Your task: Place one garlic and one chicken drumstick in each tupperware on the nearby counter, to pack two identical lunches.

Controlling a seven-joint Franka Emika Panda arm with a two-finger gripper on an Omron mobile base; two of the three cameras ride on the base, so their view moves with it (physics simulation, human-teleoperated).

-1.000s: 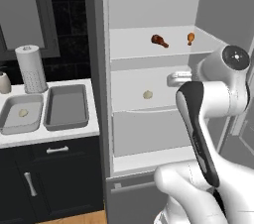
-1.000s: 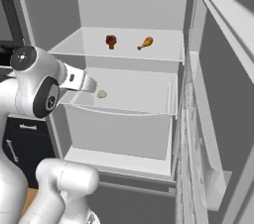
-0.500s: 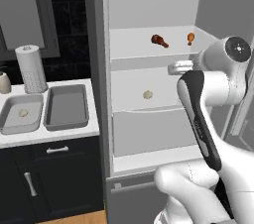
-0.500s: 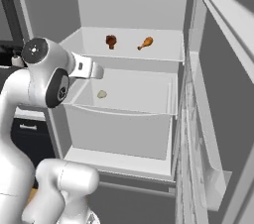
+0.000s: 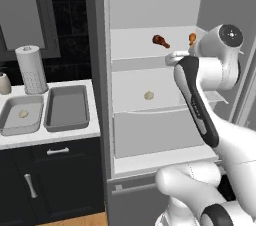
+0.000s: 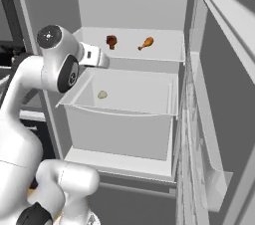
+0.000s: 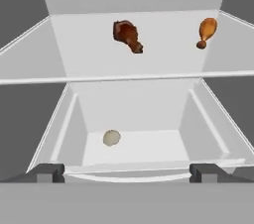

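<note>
Now wide jaws facing fridge garlic

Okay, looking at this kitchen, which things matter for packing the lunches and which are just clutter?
For the job:
two grey rectangular tupperware trays
pale garlic in left tray
pale garlic in fridge drawer
dark brown drumstick
orange drumstick

Just lying about:
white paper-towel roll
</note>
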